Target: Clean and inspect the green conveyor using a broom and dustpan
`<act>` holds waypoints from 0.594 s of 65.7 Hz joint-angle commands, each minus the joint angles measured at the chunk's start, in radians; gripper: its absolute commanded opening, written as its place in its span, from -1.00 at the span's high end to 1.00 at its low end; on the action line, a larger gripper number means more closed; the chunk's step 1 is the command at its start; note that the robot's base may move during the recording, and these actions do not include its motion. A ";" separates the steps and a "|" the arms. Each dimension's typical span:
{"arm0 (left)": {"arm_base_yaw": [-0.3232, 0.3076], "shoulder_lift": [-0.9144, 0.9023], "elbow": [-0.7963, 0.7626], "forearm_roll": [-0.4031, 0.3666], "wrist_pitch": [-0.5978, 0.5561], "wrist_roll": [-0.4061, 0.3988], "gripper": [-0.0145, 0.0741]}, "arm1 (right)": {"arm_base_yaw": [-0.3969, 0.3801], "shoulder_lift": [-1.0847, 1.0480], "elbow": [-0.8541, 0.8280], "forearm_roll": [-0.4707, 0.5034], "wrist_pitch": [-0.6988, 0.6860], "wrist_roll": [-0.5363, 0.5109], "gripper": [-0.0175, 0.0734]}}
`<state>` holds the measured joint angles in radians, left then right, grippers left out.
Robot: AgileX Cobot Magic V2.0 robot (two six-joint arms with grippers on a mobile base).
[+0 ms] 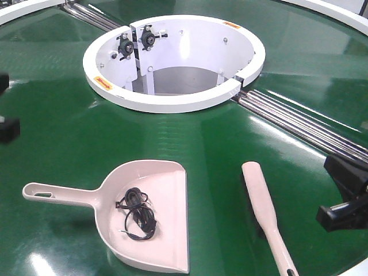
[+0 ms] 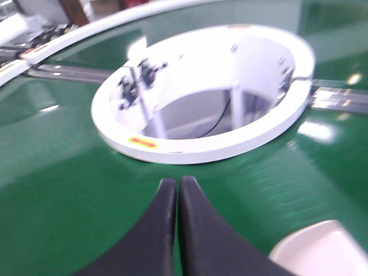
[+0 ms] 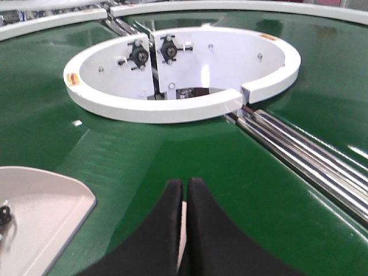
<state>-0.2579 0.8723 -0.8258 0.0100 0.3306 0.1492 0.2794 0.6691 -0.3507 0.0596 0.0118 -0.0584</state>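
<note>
**Broom and dustpan lying loose on the belt, both grippers empty**

Dustpan (image 1: 150, 215) lies flat on the green conveyor (image 1: 69, 132), near-left of centre. Handle points left, open lip faces right. A small tangle of black wire (image 1: 135, 214) sits inside the scoop. Broom (image 1: 265, 214) lies to its right, well apart, head toward the far side, handle running off the near edge of the front view. Beyond both stands the white central ring (image 1: 172, 103); steel roller seams (image 1: 299, 123) run out from it to the right.

Left gripper (image 2: 177, 187): jaws together, tips touching or nearly so, nothing between them, hanging above bare belt with a corner of the dustpan at lower right of its view. Right gripper (image 3: 185, 187): jaws also together, only a thin slit showing, and I judge nothing held.

Handling judgement: both tools look like thin moulded plastic, so light and stiff. The belt is glossy, so either may skate sideways if nudged. Best hold on the dustpan is likely mid-handle, clear of the slot hole; on the broom, the narrow handle below the head. A tilted pan could spill the wire.
</note>
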 commanded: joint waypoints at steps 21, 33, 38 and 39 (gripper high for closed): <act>-0.004 -0.258 0.440 -0.106 -0.352 -0.013 0.72 | -0.003 -0.006 -0.002 -0.010 -0.098 0.001 0.64; -0.004 -0.261 0.439 -0.106 -0.346 -0.013 0.72 | -0.003 -0.006 -0.002 -0.010 -0.098 0.001 0.64; -0.004 -0.261 0.439 -0.106 -0.343 -0.013 0.72 | -0.003 -0.006 -0.002 -0.010 -0.098 0.001 0.64; -0.004 -0.261 0.439 -0.106 -0.343 -0.013 0.72 | -0.003 -0.006 -0.002 -0.010 -0.098 0.001 0.64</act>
<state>-0.2579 0.6104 -0.3614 -0.0862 0.0635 0.1460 0.2794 0.6659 -0.3252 0.0596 -0.0081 -0.0556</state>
